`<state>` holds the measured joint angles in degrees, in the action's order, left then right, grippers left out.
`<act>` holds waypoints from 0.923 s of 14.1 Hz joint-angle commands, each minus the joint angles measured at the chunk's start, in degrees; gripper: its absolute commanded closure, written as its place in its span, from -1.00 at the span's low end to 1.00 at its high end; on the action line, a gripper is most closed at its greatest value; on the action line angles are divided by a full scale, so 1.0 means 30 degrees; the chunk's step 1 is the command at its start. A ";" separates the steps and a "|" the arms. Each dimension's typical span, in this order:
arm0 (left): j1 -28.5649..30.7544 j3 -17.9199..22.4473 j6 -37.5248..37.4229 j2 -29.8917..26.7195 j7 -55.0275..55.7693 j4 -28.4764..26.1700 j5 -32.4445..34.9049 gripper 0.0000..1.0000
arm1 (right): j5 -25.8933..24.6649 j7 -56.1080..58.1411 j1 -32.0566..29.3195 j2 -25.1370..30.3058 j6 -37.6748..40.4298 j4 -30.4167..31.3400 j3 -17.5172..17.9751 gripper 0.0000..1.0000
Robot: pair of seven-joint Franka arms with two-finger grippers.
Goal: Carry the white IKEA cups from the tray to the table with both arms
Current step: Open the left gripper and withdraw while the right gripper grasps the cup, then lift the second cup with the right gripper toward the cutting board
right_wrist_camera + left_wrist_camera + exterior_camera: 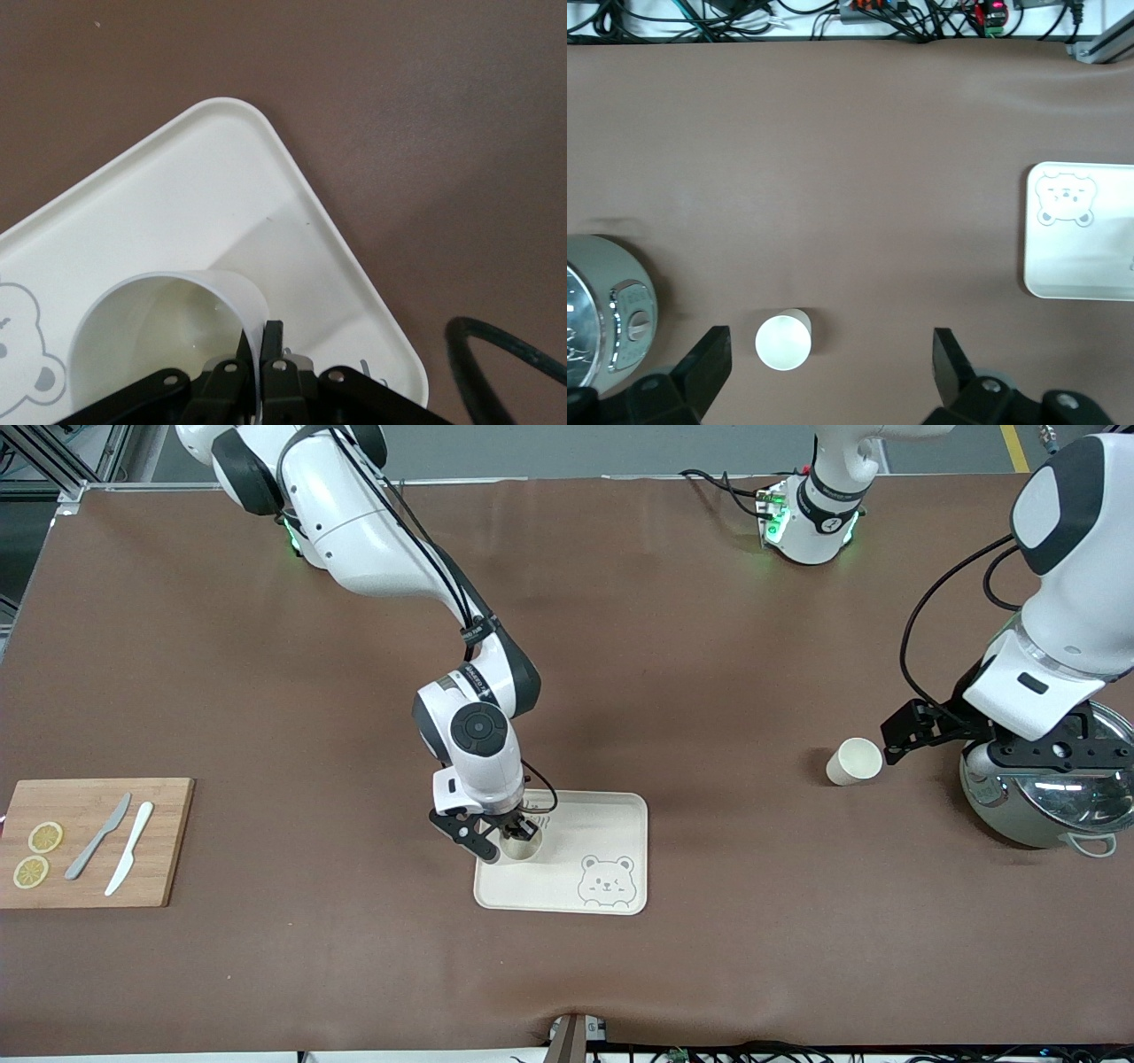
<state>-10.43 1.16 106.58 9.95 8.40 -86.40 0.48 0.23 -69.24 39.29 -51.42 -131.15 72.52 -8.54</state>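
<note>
One white cup [524, 847] stands upright in the cream bear tray [611, 824], in the part toward the right arm's end. My right gripper [512, 834] is shut on its rim; in the right wrist view one finger is inside and one outside the cup wall [159, 310], gripper [263, 341], tray [204, 177]. The second white cup [855, 762] stands upright on the table toward the left arm's end. My left gripper [897, 742] is open and hovers beside and above it. In the left wrist view the cup [782, 342] lies between the spread fingers [831, 363], closer to one.
A grey-green pot with a glass lid [1045, 797] sits under the left arm's wrist, close to the second cup; it also shows in the left wrist view [602, 310]. A wooden board [159, 841] with two knives and lemon slices lies at the right arm's end.
</note>
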 commanded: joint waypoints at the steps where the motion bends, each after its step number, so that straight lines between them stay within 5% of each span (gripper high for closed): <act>1: -0.0099 0.0520 -0.0457 0.0346 -0.1500 0.0616 0.0251 -1.00 | -0.0254 -0.0298 0.0088 0.0061 0.0036 -0.0062 -0.0025 1.00; 8: 0.0779 0.0580 -0.3058 -0.1028 -0.2359 0.0674 0.0133 -1.00 | -0.0138 -0.0122 0.0059 0.0703 0.0416 -0.0091 -0.0025 1.00; 13: 0.1367 0.0549 -0.4615 -0.2464 -0.2944 0.0645 0.0104 -1.00 | 0.0009 0.2559 -0.0145 0.2835 0.5329 -0.0941 0.0092 1.00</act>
<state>-6.73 2.98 94.42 4.25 0.95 -84.25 0.48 0.24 -66.68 39.33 -48.16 -120.71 69.39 -8.49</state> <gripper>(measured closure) 0.000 0.969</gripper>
